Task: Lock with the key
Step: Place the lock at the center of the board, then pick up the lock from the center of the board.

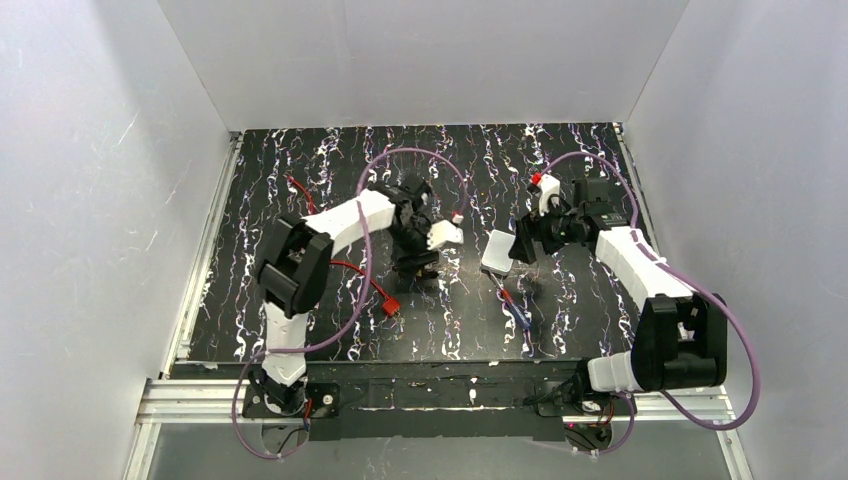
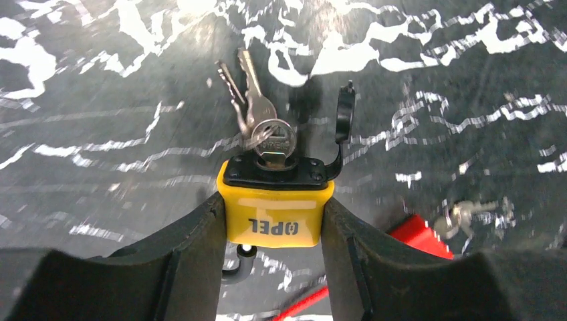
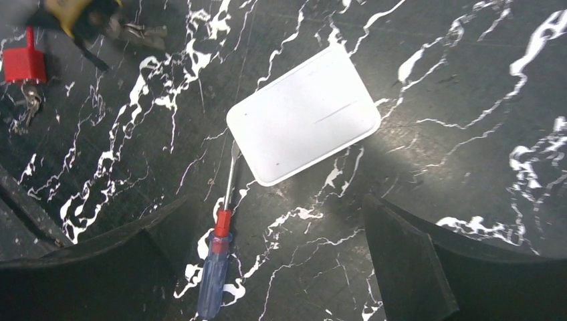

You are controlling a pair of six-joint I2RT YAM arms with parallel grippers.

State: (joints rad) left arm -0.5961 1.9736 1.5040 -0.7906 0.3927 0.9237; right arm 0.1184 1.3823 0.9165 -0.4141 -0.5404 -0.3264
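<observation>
My left gripper [image 2: 273, 207] is shut on a yellow padlock [image 2: 274, 221], its two black fingers pressing the body's sides. A silver key [image 2: 273, 142] sits in the keyhole on the black end plate, and two more keys on the ring [image 2: 244, 90] lie against the table. The black keyhole cover [image 2: 344, 115] is flipped aside. One end of the black shackle [image 2: 239, 262] shows just outside the body. In the top view the left gripper [image 1: 418, 262] is low at the table's middle. My right gripper [image 3: 274, 207] hangs open over bare table, holding nothing.
A white rectangular plate [image 3: 304, 114] lies ahead of the right gripper, with a blue and red screwdriver [image 3: 217, 257] beside the left finger. A red padlock [image 3: 23, 63] with keys and a red cable [image 1: 350, 268] lie near the left gripper. White walls enclose the table.
</observation>
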